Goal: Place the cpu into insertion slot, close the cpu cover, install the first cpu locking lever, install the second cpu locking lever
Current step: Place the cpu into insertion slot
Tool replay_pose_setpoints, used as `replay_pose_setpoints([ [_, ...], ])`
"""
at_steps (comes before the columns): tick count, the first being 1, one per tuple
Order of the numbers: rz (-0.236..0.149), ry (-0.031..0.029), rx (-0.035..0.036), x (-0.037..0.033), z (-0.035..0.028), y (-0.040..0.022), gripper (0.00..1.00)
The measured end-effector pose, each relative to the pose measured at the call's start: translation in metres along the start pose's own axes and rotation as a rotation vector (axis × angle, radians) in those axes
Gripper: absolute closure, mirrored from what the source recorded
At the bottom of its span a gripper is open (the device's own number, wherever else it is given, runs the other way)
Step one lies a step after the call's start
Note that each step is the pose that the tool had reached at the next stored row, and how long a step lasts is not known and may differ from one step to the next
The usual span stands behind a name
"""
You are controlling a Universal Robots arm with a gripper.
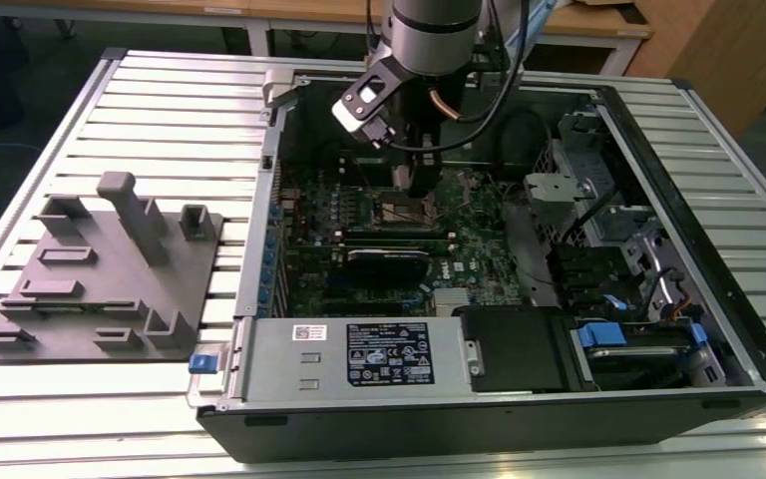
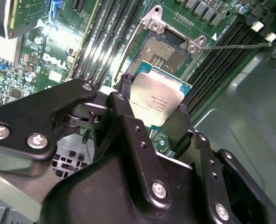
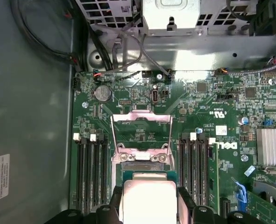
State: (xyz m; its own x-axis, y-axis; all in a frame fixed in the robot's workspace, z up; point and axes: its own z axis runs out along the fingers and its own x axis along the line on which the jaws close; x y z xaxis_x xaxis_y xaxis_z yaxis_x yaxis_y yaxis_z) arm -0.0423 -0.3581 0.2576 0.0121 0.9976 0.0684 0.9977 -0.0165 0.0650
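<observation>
The gripper (image 2: 154, 99) is clamped on the cpu (image 2: 160, 93), its fingers (image 2: 184, 114) pressing two opposite edges. The chip hangs just above the insertion slot (image 2: 168, 53), apart from it and not seated. Beyond the socket, the cpu cover (image 3: 140, 118) stands swung open (green board shows through its cut-out). One thin locking lever (image 2: 236, 45) lies out over the memory slots (image 2: 224, 56). The likely trouble is a skewed descent: a chip gripped slightly off-square could land on the socket's rim or contacts and bend them, or clip the cover's hinge.
</observation>
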Motion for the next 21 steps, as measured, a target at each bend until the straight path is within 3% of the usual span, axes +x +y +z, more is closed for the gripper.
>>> replay_pose_setpoints([
  [14, 0.0, 0.0003, -0.0001, 0.0, 0.0015, -0.0001, 0.46],
  [21, -0.015, 0.0018, 0.001, -0.0007, 0.0126, -0.0012, 0.46],
])
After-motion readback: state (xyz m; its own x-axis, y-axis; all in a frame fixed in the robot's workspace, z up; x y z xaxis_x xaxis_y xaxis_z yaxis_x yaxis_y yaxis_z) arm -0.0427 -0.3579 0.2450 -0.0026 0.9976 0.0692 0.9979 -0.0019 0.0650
